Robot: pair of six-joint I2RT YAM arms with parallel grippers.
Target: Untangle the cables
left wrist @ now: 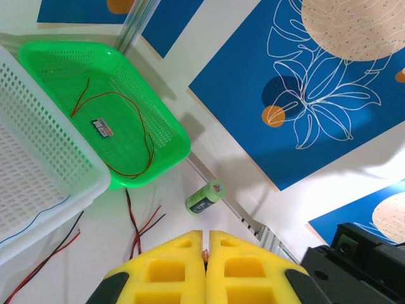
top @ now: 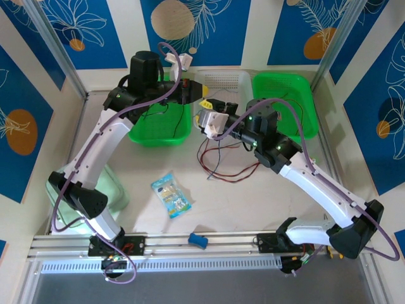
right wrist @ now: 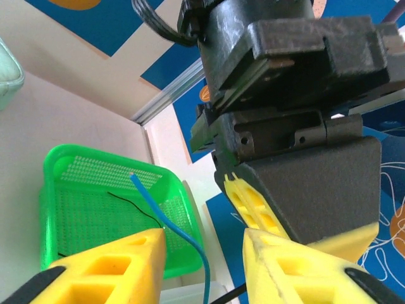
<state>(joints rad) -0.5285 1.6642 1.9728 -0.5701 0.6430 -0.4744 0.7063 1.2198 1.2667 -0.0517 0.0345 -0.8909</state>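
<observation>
A loose tangle of red and black cables (top: 221, 161) lies on the table in front of the white basket; its strands (left wrist: 135, 229) run under my right gripper. My left gripper (left wrist: 206, 235) is shut, with a small copper-coloured cable tip pinched between its yellow fingers. In the top view it (top: 205, 90) hovers at the white basket (top: 224, 82). My right gripper (right wrist: 202, 237) is close beside it. Its jaws stand apart with a blue cable (right wrist: 169, 219) rising between them, closer to the left finger. A black cable (right wrist: 233, 293) crosses low between the fingers.
A green basket (left wrist: 166, 123) holds a red cable (left wrist: 147, 134) and a small card. The other green basket (top: 142, 134) holds a thin black wire (right wrist: 130, 201). A green cylinder (left wrist: 204, 196) lies by the wall. A snack packet (top: 171, 195) lies near the front.
</observation>
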